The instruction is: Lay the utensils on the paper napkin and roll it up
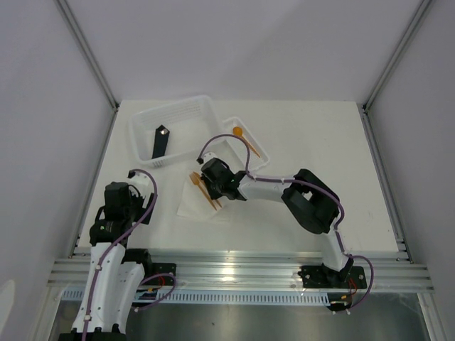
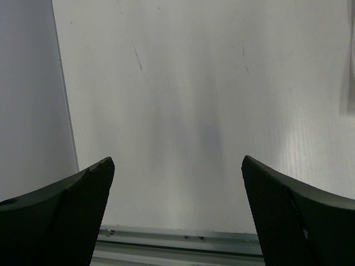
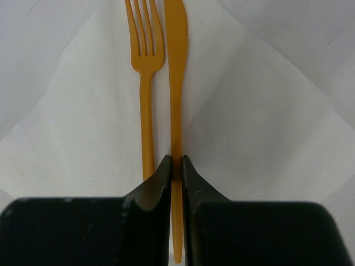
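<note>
The white paper napkin [image 1: 193, 204] lies on the table left of centre and fills the right wrist view [image 3: 249, 111]. An orange fork [image 3: 145, 72] lies on it. My right gripper [image 3: 176, 166] is shut on the handle of an orange knife [image 3: 176, 66] that lies beside the fork, just over the napkin. In the top view the right gripper [image 1: 211, 186] is above the napkin with both orange pieces [image 1: 202, 190] under it. An orange spoon [image 1: 244, 139] lies in the small white tray [image 1: 261, 153]. My left gripper [image 2: 177, 194] is open and empty over bare table.
A large white tray [image 1: 202, 114] at the back holds a black flat bar with a white dot [image 1: 161, 141]. The table's near metal rail [image 2: 177, 241] runs just below the left gripper. The left arm [image 1: 124, 206] stands at the table's left edge.
</note>
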You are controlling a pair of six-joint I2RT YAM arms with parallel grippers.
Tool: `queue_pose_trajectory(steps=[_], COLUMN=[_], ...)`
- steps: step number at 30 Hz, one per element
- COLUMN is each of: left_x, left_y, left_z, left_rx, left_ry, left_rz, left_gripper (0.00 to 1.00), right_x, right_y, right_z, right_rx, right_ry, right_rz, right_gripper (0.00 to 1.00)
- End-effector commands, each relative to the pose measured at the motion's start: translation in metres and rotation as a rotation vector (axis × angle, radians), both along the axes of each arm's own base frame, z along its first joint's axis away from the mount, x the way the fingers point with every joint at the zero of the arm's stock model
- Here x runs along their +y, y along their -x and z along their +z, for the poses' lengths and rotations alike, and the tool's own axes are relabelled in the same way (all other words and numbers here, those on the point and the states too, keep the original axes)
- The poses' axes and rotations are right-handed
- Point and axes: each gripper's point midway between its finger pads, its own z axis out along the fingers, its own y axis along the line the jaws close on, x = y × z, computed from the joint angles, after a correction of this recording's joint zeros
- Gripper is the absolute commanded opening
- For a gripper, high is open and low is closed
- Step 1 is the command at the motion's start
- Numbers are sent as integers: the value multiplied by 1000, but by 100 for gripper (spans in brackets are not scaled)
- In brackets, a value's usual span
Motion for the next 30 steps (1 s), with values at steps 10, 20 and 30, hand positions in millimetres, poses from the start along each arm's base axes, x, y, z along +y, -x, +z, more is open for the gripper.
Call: queue_pose_trajectory(steps=[10, 20, 30], left_x=[-1, 0, 0], left_y=[-4, -4, -4], left_z=[2, 2, 2], left_rx=[-30, -33, -34], left_ry=[21, 20, 16], left_rz=[16, 17, 19], left_gripper=[99, 99, 100], right_x=[17, 23, 21], right_y=[-2, 3, 4], right_z=[38, 36, 30], right_rx=[-78, -54, -41], right_ry=[-43, -58, -45], right_rz=[22, 41, 33], right_gripper=[0, 0, 12])
